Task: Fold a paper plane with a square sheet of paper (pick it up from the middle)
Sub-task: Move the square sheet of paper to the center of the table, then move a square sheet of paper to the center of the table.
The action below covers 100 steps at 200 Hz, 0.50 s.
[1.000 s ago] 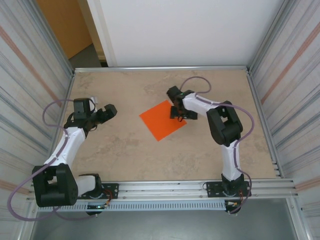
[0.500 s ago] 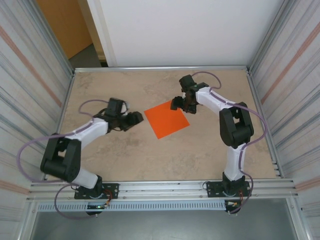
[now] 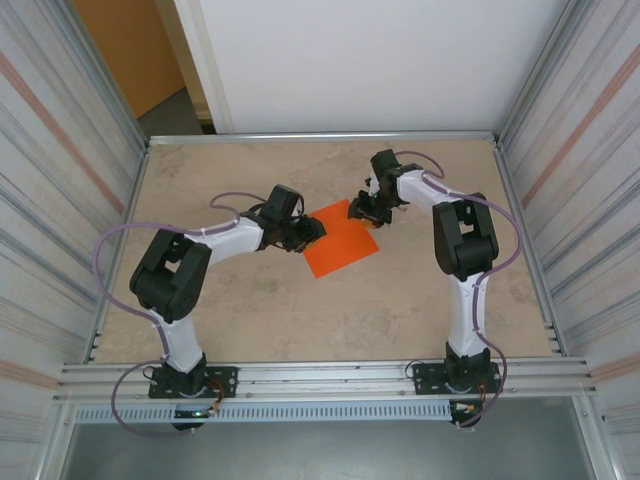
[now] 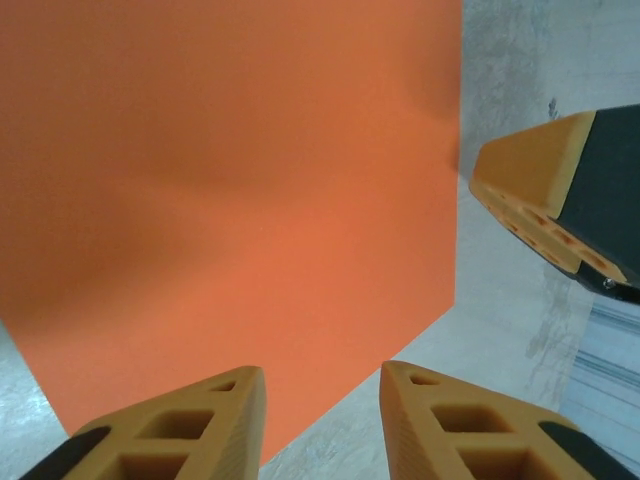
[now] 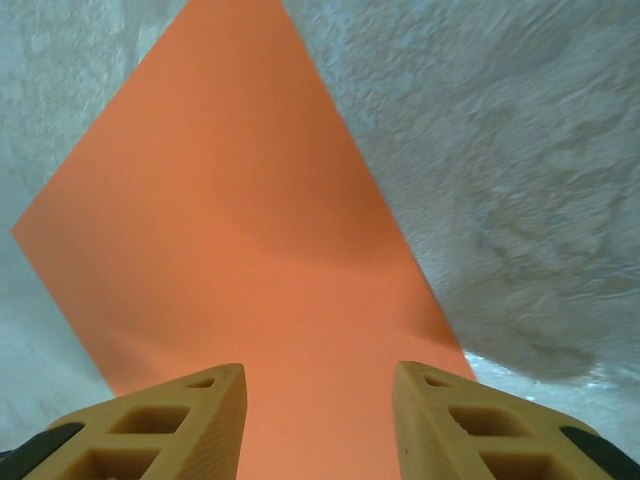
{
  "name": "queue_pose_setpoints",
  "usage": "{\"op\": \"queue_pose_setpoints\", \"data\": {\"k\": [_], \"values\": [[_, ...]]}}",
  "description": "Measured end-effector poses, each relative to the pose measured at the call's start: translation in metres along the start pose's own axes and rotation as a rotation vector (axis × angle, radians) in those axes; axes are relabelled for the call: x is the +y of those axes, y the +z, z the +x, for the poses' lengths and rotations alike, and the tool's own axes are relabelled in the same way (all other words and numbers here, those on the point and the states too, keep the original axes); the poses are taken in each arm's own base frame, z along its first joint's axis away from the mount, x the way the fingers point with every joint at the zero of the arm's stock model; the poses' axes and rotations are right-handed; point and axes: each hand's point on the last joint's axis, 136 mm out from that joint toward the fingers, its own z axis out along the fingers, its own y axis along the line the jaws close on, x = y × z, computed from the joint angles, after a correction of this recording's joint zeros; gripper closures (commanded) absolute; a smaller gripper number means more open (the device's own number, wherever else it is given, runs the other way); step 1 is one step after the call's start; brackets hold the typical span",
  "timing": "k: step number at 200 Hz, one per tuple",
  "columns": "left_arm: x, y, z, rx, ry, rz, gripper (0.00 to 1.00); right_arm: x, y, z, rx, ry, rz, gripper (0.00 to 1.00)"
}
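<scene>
No writing to read.
My square sheet of paper (image 3: 342,245) is plain orange on its whole visible face, and the worktop (image 3: 250,320) around it carries no letters, numbers, labels or brand marks that I can make out.

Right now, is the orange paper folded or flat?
Flat: the square sheet of paper lies spread on the table, no creases visible in either wrist view.
</scene>
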Motion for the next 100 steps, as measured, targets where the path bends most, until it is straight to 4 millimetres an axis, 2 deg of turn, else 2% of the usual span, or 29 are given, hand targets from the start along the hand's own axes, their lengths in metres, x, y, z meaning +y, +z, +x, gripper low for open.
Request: {"op": "queue_pose_setpoints", "data": {"k": [35, 59, 100], "values": [[0.002, -0.001, -0.002, -0.012, -0.026, -0.026, 0.67, 0.001, 0.001, 0.001, 0.009, 0.002, -0.009, 0.62], [0.006, -0.001, -0.001, -0.012, -0.028, -0.042, 0.68, -0.007, 0.012, 0.008, 0.035, 0.014, 0.007, 0.63], [0.005, -0.001, -0.001, -0.013, -0.002, -0.038, 0.69, -0.013, 0.016, 0.019, 0.003, 0.052, 0.011, 0.6]]}}
